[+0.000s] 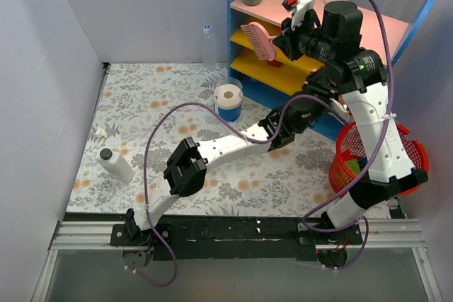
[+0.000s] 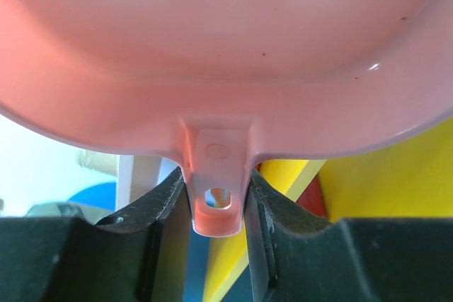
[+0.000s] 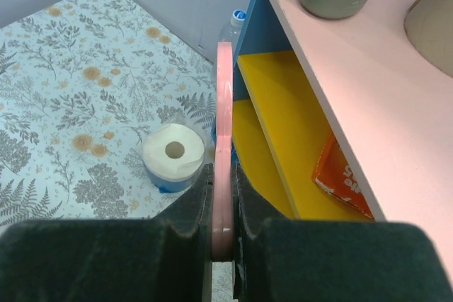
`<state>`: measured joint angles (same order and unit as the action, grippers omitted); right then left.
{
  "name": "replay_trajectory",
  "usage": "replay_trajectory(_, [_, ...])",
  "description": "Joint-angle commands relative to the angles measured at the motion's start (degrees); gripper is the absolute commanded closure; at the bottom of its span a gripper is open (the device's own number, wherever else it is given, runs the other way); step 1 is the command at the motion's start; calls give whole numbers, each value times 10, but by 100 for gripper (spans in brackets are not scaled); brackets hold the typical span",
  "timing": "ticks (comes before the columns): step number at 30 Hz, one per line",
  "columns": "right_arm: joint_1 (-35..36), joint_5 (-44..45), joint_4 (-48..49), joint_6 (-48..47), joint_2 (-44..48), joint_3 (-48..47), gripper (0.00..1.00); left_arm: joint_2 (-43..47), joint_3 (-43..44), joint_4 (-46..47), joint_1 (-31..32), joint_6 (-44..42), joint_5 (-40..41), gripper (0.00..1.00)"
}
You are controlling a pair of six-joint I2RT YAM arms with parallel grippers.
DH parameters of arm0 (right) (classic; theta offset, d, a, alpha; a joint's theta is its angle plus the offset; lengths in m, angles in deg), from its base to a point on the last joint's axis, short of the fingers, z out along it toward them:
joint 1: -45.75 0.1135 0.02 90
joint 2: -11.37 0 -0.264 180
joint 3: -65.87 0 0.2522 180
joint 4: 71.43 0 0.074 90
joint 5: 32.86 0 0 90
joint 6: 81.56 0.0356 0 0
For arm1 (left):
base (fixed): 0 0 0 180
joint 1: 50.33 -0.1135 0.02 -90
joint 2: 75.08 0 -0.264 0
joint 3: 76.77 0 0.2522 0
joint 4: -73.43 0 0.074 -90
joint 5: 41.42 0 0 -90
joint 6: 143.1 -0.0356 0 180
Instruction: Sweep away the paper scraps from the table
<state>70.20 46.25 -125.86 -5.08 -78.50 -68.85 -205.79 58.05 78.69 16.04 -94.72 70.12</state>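
Observation:
My right gripper (image 1: 282, 39) is shut on the handle of a pink brush (image 1: 259, 40) and holds it high in front of the shelf. The brush shows edge-on in the right wrist view (image 3: 224, 118), clamped between the fingers of this gripper (image 3: 224, 206). My left gripper (image 1: 294, 122) is shut on the handle tab of a pink dustpan (image 2: 226, 54), which fills the left wrist view. The right arm hides the pan in the top view. A whitish paper scrap (image 1: 102, 131) lies on the table (image 1: 163, 97) at the left. Green pieces (image 1: 353, 165) show inside the red basket.
A blue shelf (image 1: 237, 5) with pink and yellow boards stands at the back right. A white paper roll in a blue cup (image 1: 228, 98) stands before it, also in the right wrist view (image 3: 172, 153). A clear bottle (image 1: 208, 44), a white bottle (image 1: 115, 164) and a red basket (image 1: 410, 153) stand around.

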Motion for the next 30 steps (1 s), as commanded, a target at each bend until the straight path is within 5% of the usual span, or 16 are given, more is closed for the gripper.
replay_trajectory(1, [-1, -6, 31, -8, -6, -58, 99, 88, 42, -93, -93, 58, 61, 100])
replay_trajectory(3, [-1, -12, 31, -8, -14, -77, 99, 120, 15, -149, -115, 82, 67, 100])
replay_trajectory(8, [-1, -26, 36, -6, -26, -100, 99, 336, -266, -187, -133, 125, 40, 100])
replay_trajectory(11, [0, -48, 27, -18, -30, -100, 99, 451, -380, -292, -131, 196, 35, 100])
replay_trajectory(18, [12, -68, 15, -46, 27, 21, 99, 546, -423, -772, -179, 456, -52, 100])
replay_trajectory(21, [22, -62, 10, -62, 63, 91, 99, 557, -467, -861, -229, 512, -133, 100])
replay_trajectory(30, [30, -40, 3, -75, 137, 264, 99, 665, -653, -832, -252, 575, -186, 100])
